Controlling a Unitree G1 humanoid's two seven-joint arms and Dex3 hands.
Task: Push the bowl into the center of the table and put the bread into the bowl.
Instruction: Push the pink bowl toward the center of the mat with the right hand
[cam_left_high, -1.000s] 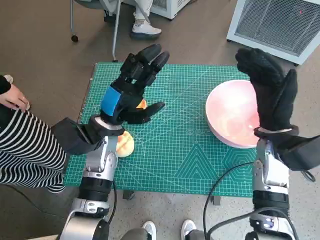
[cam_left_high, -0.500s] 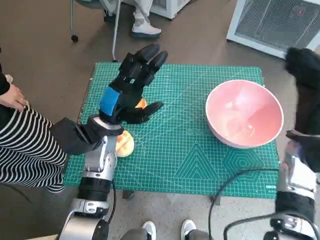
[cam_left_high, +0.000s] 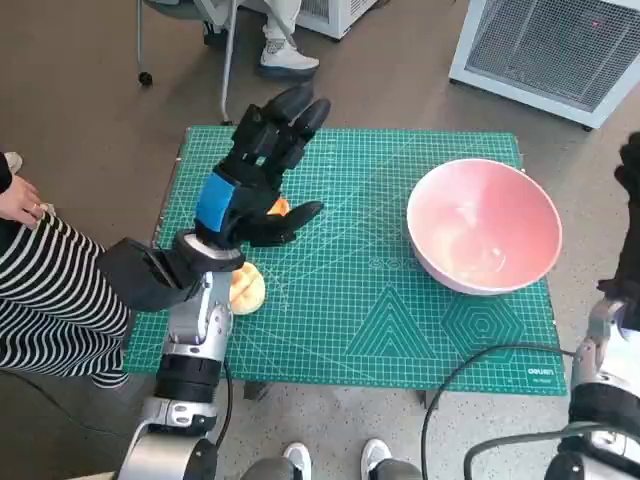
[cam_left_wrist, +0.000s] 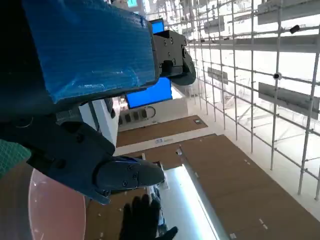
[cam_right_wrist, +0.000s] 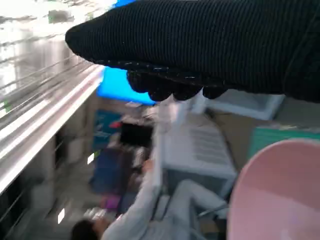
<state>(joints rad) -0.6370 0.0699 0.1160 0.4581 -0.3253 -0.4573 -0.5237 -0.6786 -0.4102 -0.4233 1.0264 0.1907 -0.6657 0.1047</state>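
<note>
The pink bowl (cam_left_high: 485, 225) stands empty on the right part of the green mat (cam_left_high: 380, 320), close to the right edge. A pale bread roll (cam_left_high: 247, 288) lies near the mat's left front, beside my left wrist. A small orange piece (cam_left_high: 282, 207) shows under my left hand (cam_left_high: 255, 180), which hovers open above the mat's left half, fingers spread and pointing away from me. My right hand (cam_left_high: 630, 170) is at the picture's right edge, beyond the bowl and off the table. The left wrist view shows the bowl (cam_left_wrist: 55, 210) and the gloved right hand (cam_left_wrist: 145, 220), fingers apart.
A white grilled unit (cam_left_high: 560, 50) stands on the floor behind the table's right corner. A person in striped clothing (cam_left_high: 50, 290) sits close at the left. Another person's shoe (cam_left_high: 290, 55) and chair legs are behind the table. A cable (cam_left_high: 470, 370) loops at the front right.
My right hand has swung from above the bowl out to the right, past the table's edge, uncovering the bowl. The left hand, bowl and bread stay where they were.
</note>
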